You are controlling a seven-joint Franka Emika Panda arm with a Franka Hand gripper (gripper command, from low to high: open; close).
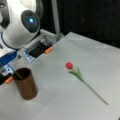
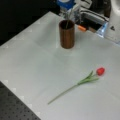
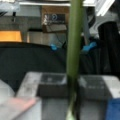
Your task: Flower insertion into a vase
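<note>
The reddish-brown vase [image 1: 26, 86] [image 2: 67, 35] stands upright on the pale table [image 1: 75, 100] [image 2: 32, 62]. A thin green stem [image 2: 67, 23] [image 1: 18, 75] slants down into its dark inside. In the wrist view that stem [image 3: 74, 45] runs up between my two dark fingers [image 3: 53, 86], and my gripper [image 3: 73, 86] is shut on it. In the front views the gripper's fingers are out of frame. A second flower, a red tulip [image 1: 69, 65] [image 2: 100, 71] with a long green stem, lies flat on the table apart from the vase.
The arm's white body [image 1: 21, 25] fills a front view's top left. Orange tabs [image 1: 48, 50] [image 2: 82, 28] and a dark recess [image 1: 37, 51] on my arm show behind the vase. A black perforated board [image 2: 15, 107] borders the table.
</note>
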